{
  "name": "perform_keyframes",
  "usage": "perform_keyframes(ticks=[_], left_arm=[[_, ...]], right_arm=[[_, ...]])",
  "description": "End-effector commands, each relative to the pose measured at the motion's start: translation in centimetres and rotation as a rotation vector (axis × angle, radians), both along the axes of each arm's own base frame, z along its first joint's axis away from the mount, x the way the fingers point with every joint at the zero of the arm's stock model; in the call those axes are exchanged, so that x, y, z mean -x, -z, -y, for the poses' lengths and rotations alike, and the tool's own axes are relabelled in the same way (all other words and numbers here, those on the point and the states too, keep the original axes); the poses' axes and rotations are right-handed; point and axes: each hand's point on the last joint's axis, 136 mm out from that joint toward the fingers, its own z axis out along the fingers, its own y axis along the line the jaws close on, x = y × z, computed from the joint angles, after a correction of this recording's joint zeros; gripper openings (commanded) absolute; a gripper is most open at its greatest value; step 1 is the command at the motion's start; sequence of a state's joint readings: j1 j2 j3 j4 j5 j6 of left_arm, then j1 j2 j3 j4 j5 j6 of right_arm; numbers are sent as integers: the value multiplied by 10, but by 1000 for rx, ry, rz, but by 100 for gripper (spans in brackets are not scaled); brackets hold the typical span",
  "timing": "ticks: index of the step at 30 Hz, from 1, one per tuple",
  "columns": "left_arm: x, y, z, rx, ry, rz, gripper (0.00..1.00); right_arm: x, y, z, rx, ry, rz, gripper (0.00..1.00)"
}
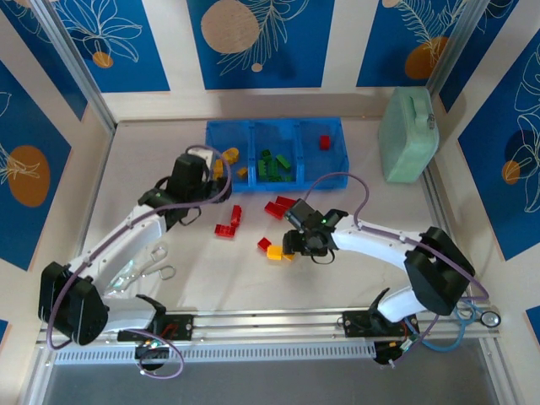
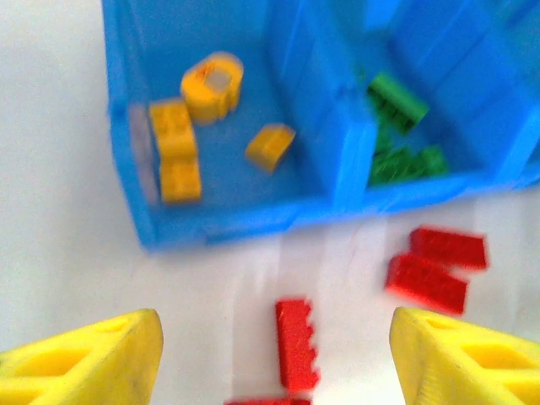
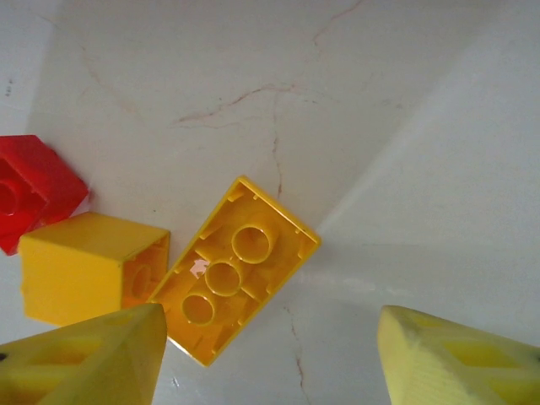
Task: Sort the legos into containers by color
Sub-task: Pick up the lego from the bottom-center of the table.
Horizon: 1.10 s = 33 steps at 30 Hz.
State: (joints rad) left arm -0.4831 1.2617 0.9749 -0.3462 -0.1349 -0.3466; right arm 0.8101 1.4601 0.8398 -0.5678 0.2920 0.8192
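Both stand wide open: left gripper (image 2: pixel 275 354) just short of the tray (image 2: pixel 253 218) front wall, right gripper (image 3: pixel 270 354) farther out, over a yellow brick (image 3: pixel 236 270).

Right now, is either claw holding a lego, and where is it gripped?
No, nothing is held. Both are open: the right claw is above an upside-down yellow brick, the left claw above a red brick.

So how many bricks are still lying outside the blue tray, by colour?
Red bricks: 5
Yellow bricks: 2
Total: 7
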Motion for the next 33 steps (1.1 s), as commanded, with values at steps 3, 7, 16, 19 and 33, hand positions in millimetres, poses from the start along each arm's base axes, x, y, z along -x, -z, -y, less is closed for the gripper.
perform_keyframes(ticks=[3, 7, 16, 19, 33], left_arm=[[25, 27, -13, 42, -64, -36, 72], [47, 40, -23, 58, -83, -52, 72], [91, 79, -40, 74, -122, -113, 72], [102, 90, -43, 79, -128, -136, 71], [120, 103, -44, 91, -119, -142, 71]], right_arm=[[-5, 1, -12, 7, 8, -9, 64], [-8, 8, -16, 29, 11, -25, 62], [-4, 34, -23, 101, 7, -91, 52], [-4, 38, -25, 125, 6, -98, 47], [-46, -33, -53, 136, -62, 75, 27]])
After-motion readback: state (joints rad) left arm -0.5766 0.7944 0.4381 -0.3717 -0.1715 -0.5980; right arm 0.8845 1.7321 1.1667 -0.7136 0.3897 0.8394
